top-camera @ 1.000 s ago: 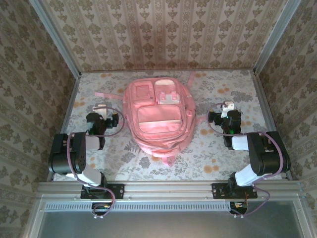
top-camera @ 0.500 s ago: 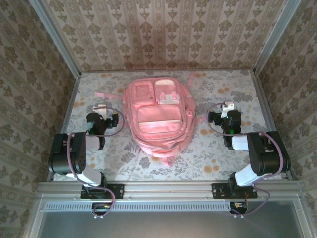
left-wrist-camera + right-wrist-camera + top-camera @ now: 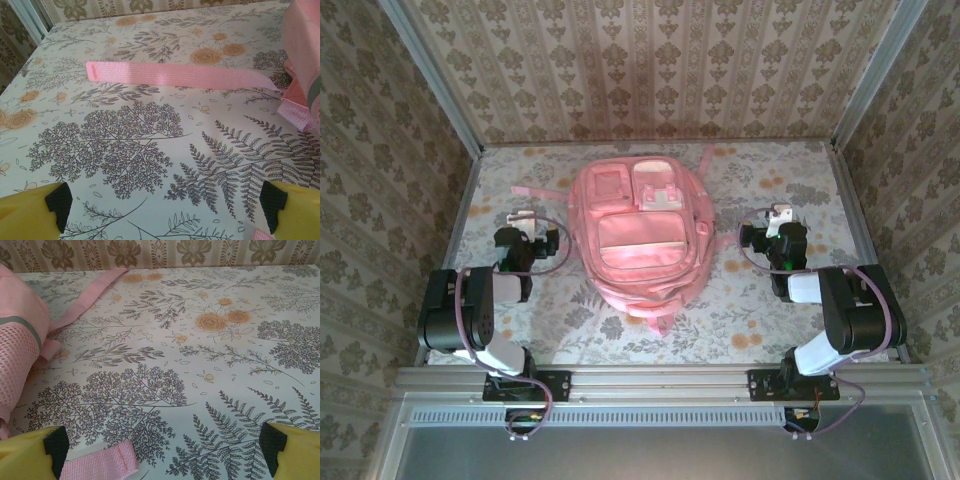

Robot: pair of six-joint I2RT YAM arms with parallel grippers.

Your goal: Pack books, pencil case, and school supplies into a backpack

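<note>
Backpack (image 3: 638, 240), light pink, lying flat on floral tabletop (image 3: 740, 300).
Left gripper (image 3: 523, 216) and right gripper (image 3: 780, 214) sit either side of backpack, each with jaws spread wide and empty.

Light pink fabric backpack (image 3: 638, 240): lies flat, front face up, in the middle of the floral table (image 3: 760, 310), long axis running near to far. Carries two small clear-windowed pouches (image 3: 655, 188) side by side at the far end, with a wide front pocket (image 3: 640, 252) just nearer. Trails one pink strap (image 3: 175, 75) flat across the tabletop to the left and a second strap (image 3: 92, 290) off the far right corner. Shows a mesh side pocket (image 3: 15, 357) on the right flank.
</note>
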